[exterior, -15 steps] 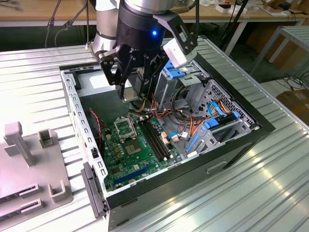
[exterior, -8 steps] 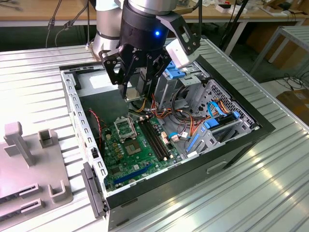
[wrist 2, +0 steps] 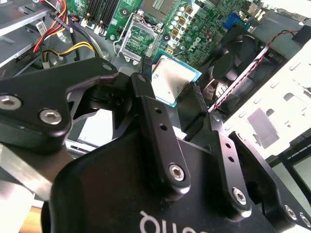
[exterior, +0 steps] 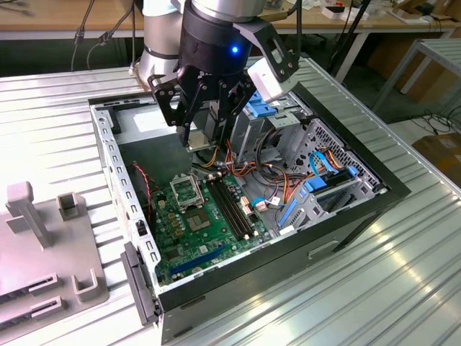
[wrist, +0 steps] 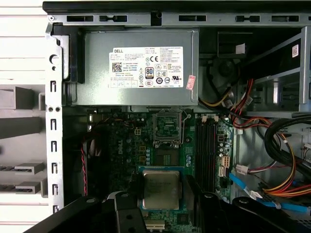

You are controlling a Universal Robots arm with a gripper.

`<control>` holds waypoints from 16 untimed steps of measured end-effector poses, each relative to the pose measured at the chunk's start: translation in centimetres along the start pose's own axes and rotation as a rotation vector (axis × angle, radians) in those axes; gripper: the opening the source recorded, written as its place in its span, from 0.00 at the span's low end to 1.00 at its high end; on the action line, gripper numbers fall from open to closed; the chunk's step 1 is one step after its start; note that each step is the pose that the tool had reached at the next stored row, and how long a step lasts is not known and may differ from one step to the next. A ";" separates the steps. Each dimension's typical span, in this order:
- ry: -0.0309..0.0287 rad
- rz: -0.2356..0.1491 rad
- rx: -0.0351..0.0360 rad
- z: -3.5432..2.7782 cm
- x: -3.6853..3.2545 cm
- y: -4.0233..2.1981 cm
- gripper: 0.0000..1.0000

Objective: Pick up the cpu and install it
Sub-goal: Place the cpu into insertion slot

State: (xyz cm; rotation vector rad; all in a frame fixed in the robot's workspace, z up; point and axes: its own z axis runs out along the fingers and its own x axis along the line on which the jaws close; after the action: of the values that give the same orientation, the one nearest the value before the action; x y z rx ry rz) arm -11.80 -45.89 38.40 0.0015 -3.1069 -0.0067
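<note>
Above the open computer case [exterior: 346,216] in the exterior view, the gripper [exterior: 196,137] hangs over the rear part of the motherboard [exterior: 194,238]. Its fingers are clamped on the cpu [exterior: 193,142], which is held flat and clear of the board. The chip appears to hang higher than the cpu socket [exterior: 186,191] and slightly behind it. Carrying it level looks meant to keep its underside parallel to the socket. The case lies on its side on the ribbed metal surface [exterior: 374,288], so the board faces up toward the arm. A grey fixture [exterior: 43,238] stands at the exterior view's left, apart from the case.

In the second wrist view, the cpu [wrist 2: 174,80] shows a silver-grey top with a green edge. It is pinched by two opposite edges between the black fingers [wrist 2: 148,97], which leaves the top and underside untouched. The socket [wrist 2: 141,39] lies on the board below, well apart from the chip, its metal frame around an unfilled centre.

In the first wrist view, the cpu [wrist: 160,189] sits square to the board, with the fingers [wrist: 191,189] touching its two sides. The socket [wrist: 167,127] is empty, beside the memory slots [wrist: 206,145] and near the power supply [wrist: 141,68]. Judged from this, the pick-up is done and the seating is not.
</note>
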 end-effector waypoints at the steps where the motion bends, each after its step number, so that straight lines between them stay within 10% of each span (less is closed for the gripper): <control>1: 0.0001 0.000 0.0000 0.00 0.00 -0.03 0.46; 16: 0.0001 0.000 0.0001 0.27 -0.01 -0.56 0.46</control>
State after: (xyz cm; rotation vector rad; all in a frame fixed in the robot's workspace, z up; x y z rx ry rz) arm -11.80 -46.46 38.13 0.0017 -3.1069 -0.0066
